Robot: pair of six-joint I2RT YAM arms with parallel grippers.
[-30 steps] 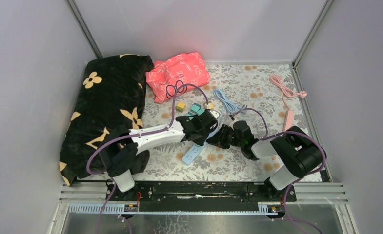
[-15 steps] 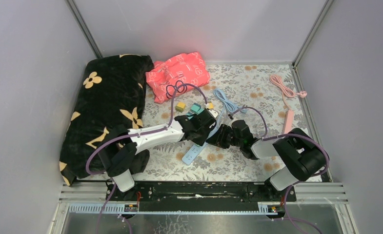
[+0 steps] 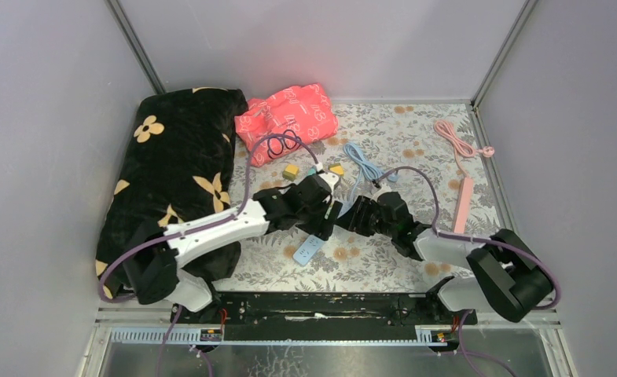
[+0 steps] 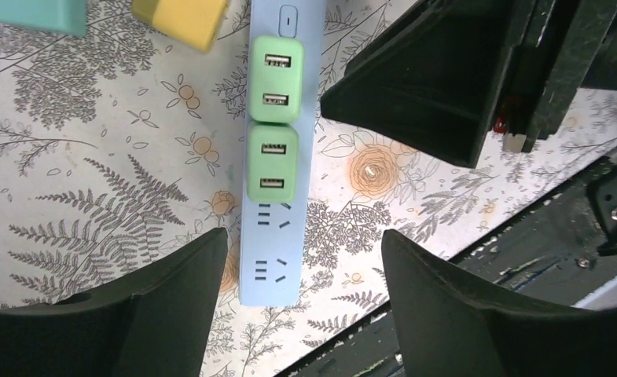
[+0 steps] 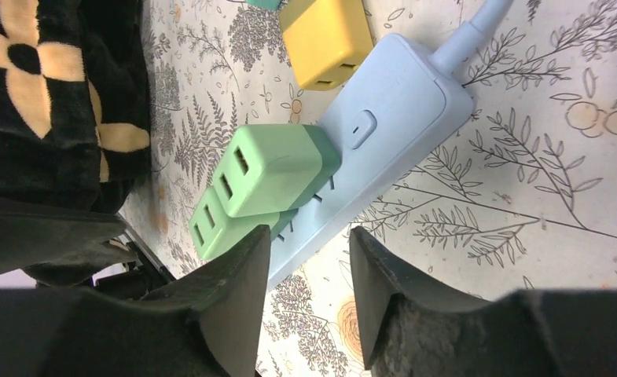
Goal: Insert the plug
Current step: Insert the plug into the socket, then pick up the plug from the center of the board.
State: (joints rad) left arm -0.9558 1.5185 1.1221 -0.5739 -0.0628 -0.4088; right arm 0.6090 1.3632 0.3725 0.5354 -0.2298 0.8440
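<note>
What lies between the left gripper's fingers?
The free end of the strip, sockets bare, lies between the left gripper's open fingers; green plugs sit farther along. Left wrist view shows this.

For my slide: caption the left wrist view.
Two green chargers on a blue power strip, seen between the open jaws.

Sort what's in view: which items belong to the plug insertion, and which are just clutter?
Job:
- blue power strip
- green plug by the switch
- second green plug, next socket along

Clutter:
- yellow charger and teal charger, loose near the strip's switch end (possibly spares)
- black floral cushion
- red bag
- pink power strip
</note>
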